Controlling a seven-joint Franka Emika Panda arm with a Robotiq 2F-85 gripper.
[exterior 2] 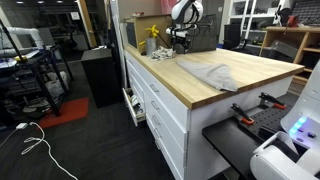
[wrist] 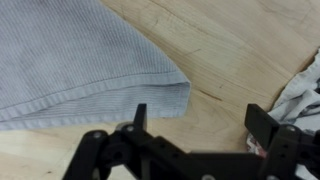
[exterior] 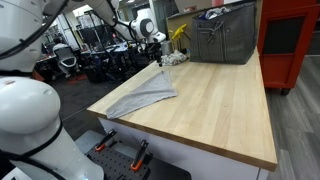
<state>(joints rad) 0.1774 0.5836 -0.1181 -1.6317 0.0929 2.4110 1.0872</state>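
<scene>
Jaws stand apart above the grey cloth (wrist: 70, 60); the metal bin's (exterior: 225, 40) contents are unclear.

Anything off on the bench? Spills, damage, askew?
No spill or damage shows. The grey towel lies rumpled and skewed on the table, one corner at its edge. The open gripper hovers over another corner.

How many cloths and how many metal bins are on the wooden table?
Cloths: 2 (grey cloth, patterned cloth)
Metal bin: 1
Total: 3
</scene>
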